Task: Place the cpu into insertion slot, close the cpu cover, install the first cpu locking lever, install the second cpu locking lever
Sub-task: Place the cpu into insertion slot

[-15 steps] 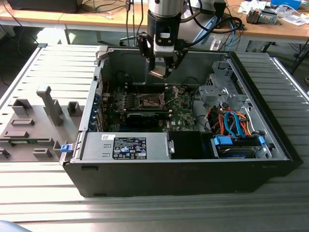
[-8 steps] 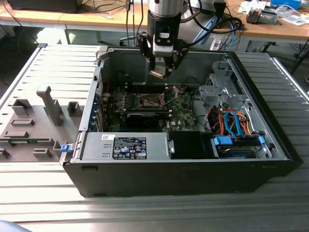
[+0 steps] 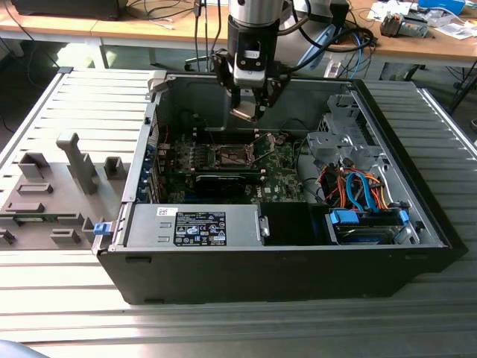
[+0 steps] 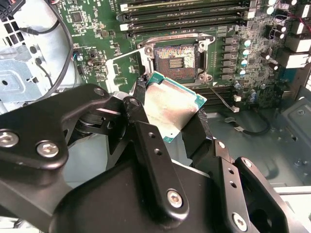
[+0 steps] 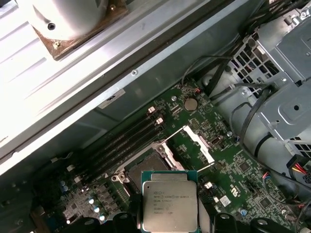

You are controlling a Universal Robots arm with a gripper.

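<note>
Jaws: clenched on the cpu [image 4: 172,109] by its edges, held near the insertion slot [image 4: 176,60].
Handling: judged light, stiff, fragile; only the edges are to be gripped.

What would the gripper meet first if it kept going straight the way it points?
Probably the insertion slot on the green board, met by the cpu the gripper holds; the cpu cover stands open beside it. Depth is unclear, so exact alignment is uncertain.

Upright arm [image 3: 252,15], downward wrist [image 3: 250,61], fingers [image 4: 148,145] tight on the cpu [image 4: 172,104].
</note>
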